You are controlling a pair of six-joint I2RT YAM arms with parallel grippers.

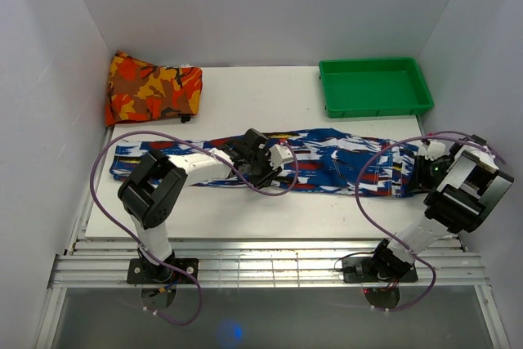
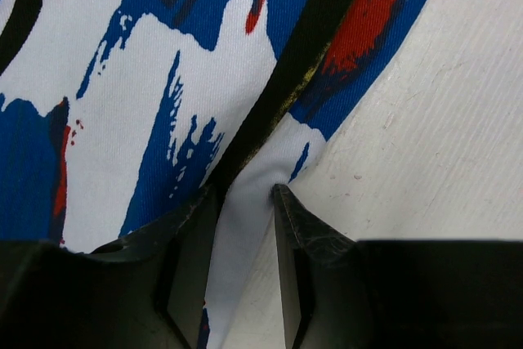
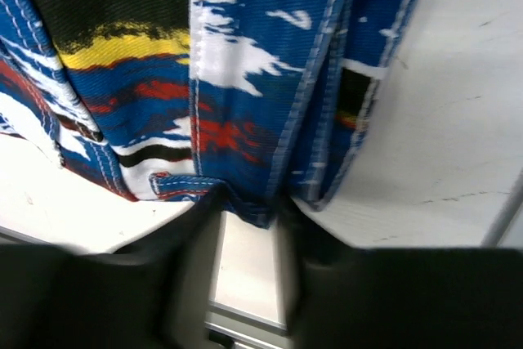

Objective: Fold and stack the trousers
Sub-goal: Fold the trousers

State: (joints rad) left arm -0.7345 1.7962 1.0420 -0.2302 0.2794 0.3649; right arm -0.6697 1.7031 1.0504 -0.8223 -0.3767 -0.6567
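Trousers (image 1: 327,159) spread flat, blue-white-black streaked.

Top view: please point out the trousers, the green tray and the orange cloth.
trousers (image 1: 331,159): top view, middle of the fabric
green tray (image 1: 376,87): top view, bare floor
orange cloth (image 1: 151,87): top view, centre

White panel walls (image 1: 270,6) enclose three sides. White table (image 1: 245,218), matte top. Aluminium rails (image 1: 270,271) along near edge. Even, diffuse lighting.

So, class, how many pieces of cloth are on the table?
2. The trousers lie stretched across the middle; the folded orange cloth sits at the far left corner. None seems hidden.
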